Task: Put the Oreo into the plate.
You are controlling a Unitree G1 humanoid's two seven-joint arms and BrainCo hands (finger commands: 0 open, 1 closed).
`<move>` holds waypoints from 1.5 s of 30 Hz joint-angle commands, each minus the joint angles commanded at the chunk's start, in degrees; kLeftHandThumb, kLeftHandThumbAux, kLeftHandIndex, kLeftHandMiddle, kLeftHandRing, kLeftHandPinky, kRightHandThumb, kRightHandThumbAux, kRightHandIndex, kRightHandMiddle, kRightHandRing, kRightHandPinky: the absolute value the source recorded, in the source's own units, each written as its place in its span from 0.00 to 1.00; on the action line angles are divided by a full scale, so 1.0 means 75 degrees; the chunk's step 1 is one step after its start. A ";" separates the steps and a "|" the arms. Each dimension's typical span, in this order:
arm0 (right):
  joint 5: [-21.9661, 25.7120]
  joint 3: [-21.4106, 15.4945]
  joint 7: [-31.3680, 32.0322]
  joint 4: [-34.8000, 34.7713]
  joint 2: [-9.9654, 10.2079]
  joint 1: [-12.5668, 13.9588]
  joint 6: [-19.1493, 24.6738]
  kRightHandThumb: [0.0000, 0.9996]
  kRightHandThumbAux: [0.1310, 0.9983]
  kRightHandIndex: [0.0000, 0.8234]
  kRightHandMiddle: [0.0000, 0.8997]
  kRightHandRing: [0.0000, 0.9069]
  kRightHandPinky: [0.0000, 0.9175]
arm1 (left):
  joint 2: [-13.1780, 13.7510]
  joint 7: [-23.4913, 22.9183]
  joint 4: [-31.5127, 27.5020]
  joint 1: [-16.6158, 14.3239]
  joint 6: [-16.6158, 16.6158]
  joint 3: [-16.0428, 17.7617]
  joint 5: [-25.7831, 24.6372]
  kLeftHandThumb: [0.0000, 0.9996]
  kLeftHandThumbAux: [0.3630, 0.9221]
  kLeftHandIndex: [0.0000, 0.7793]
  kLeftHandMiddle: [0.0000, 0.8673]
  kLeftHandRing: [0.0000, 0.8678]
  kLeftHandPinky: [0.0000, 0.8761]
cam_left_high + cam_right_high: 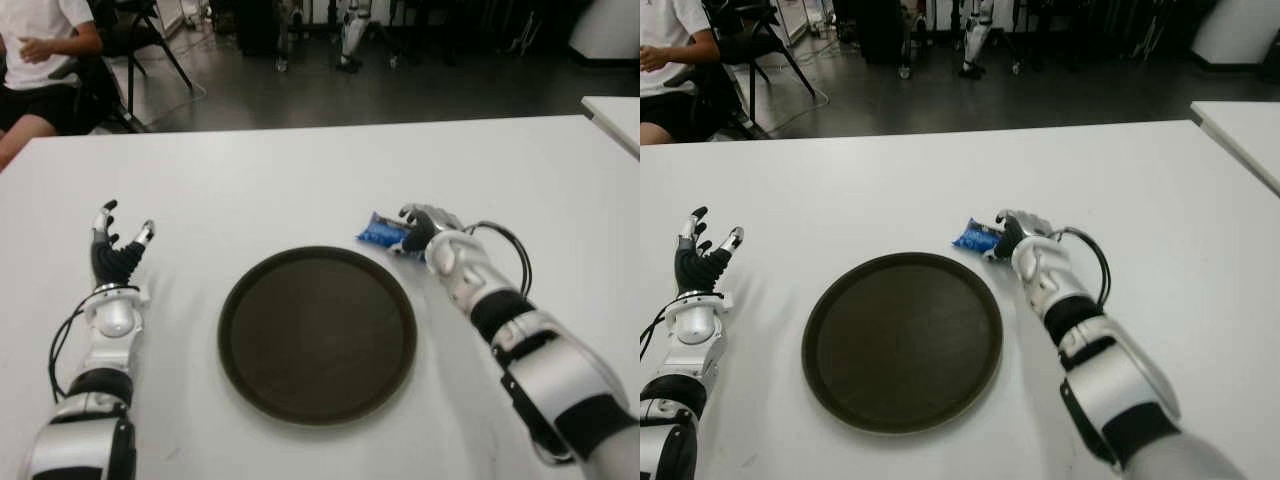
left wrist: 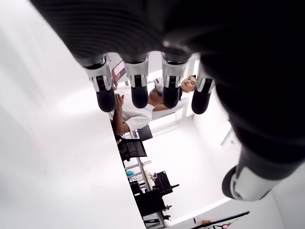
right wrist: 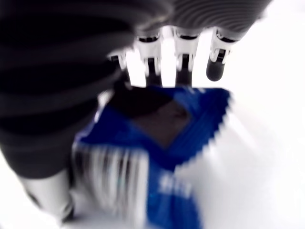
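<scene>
1. Blue Oreo packet (image 1: pixel 386 234) lying flat on the white table (image 1: pixel 300 180), just beyond the far right rim of the round dark plate (image 1: pixel 317 333); not yet in the plate, though only a short carry from it.
2. Right hand (image 1: pixel 425 228) laid over the right end of the packet, also just off the plate's far right rim. Fingers (image 3: pixel 214 69) reaching across the wrapper in the right wrist view, thumb down at the other side. Reads as a closing grasp, fingers around the pack; whether the squeeze is already firm cannot be told, since the pack seems flat on the table.
3. Approach from the side away from the plate probably chosen so that a lift and a sweep inward ends over the plate's middle.
4. Left hand (image 1: pixel 117 250) well to the left of the plate, palm facing inward, fingers spread and holding nothing, as the left wrist view confirms. Likely kept there to stay clear of the plate and of the other arm's path.
5. Plate bare and close to the robot, central between both arms: an easy target for either hand.
6. Seated person (image 1: pixel 40 60) beyond the table's far left corner, well away from the plate, no part in the work.
</scene>
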 joint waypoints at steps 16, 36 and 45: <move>0.0559 -0.0527 -0.0431 0.0026 0.0141 0.0083 -0.0502 0.71 0.67 0.54 0.91 0.88 0.89 | -0.0002 0.0124 -0.0044 -0.0018 0.0017 -0.0019 0.0031 0.00 0.46 0.00 0.00 0.00 0.00; 0.0507 -0.0458 -0.0520 0.0065 0.0102 0.0028 -0.0395 0.71 0.67 0.54 0.90 0.91 0.89 | -0.0022 0.0089 -0.0040 -0.0029 0.0065 0.0037 -0.0005 0.00 0.48 0.01 0.00 0.00 0.00; 0.0549 -0.0494 -0.0463 0.0099 0.0109 -0.0003 -0.0361 0.71 0.67 0.54 0.89 0.89 0.88 | 0.0026 0.0042 0.0021 -0.0048 0.0174 0.0051 -0.0024 0.00 0.47 0.00 0.00 0.00 0.00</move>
